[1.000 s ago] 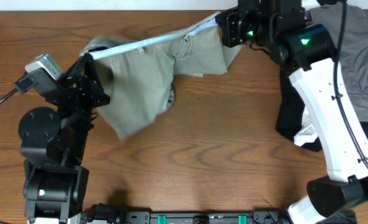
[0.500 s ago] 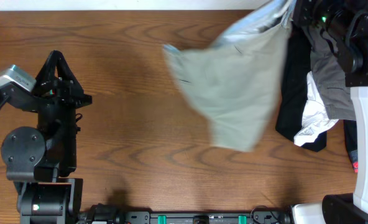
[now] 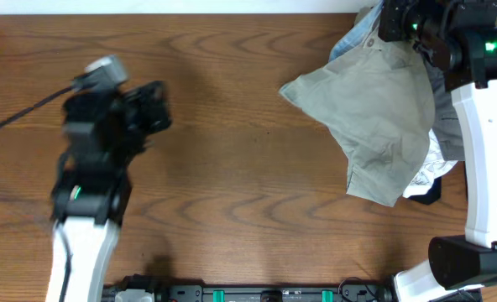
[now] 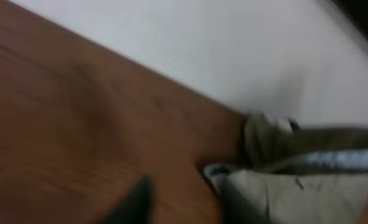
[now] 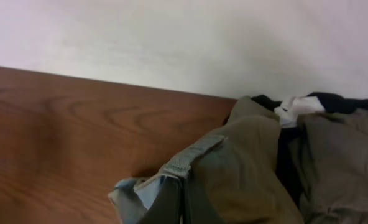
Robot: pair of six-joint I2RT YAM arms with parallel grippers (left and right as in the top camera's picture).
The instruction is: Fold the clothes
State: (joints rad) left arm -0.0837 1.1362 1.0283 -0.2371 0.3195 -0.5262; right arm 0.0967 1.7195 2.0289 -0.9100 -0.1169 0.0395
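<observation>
pale khaki-green clothes (image 3: 383, 117); brown wood-grain table (image 3: 232, 201); plain white wall (image 5: 171, 37).

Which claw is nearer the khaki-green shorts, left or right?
Right. The right claw is at the top edge of the khaki-green shorts; the left claw is well apart from them, across bare table.

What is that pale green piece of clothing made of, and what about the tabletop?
The khaki garment looks like matte woven cotton: it has soft creases, stitched seams and a waistband edge. The table shows brown wood grain with a mild sheen. Whether it is solid wood or laminate cannot be told.
</observation>
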